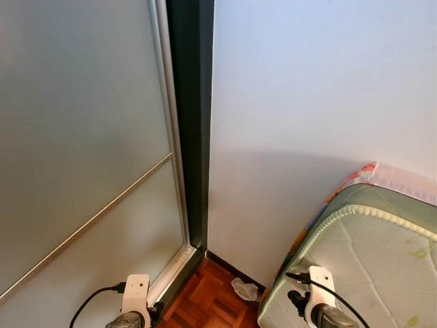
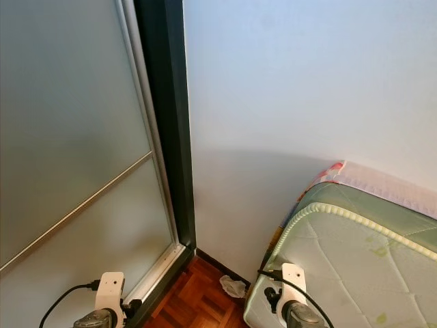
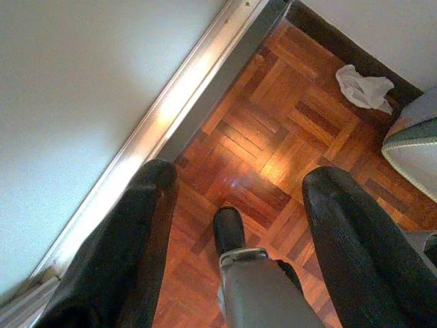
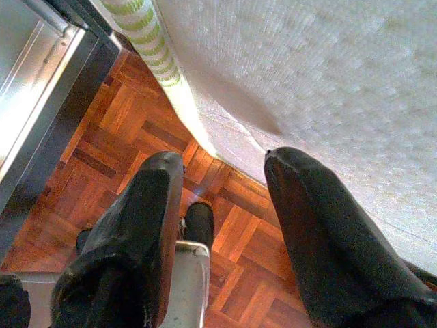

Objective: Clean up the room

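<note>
— Where's the thing to be tidied?

— One crumpled white tissue point(image 1: 245, 289) lies on the parquet floor point(image 1: 208, 304), low in the centre of the head view, against the dark skirting board point(image 1: 232, 268) and just beside the corner of the mattress point(image 1: 369, 266). In the left wrist view it sits at the upper right.

— Any writing or labels?

— None that can be read. The mattress is pale green and quilted with a corded edge, and a patterned sheet point(image 1: 382, 179) peeks out behind it on the right.

— And the room?

— A plain white wall point(image 1: 307, 102) fills the upper right; a frosted sliding door point(image 1: 82, 150) with a silver rail fills the left, a dark frame point(image 1: 194, 123) between them.

— The grippers?

— Two. The left gripper point(image 3: 235, 198) hangs over the floor beside the door track point(image 3: 171, 109), fingers spread, holding nothing. The right gripper point(image 4: 225, 178) hangs by the mattress edge, fingers likewise apart and empty.
</note>
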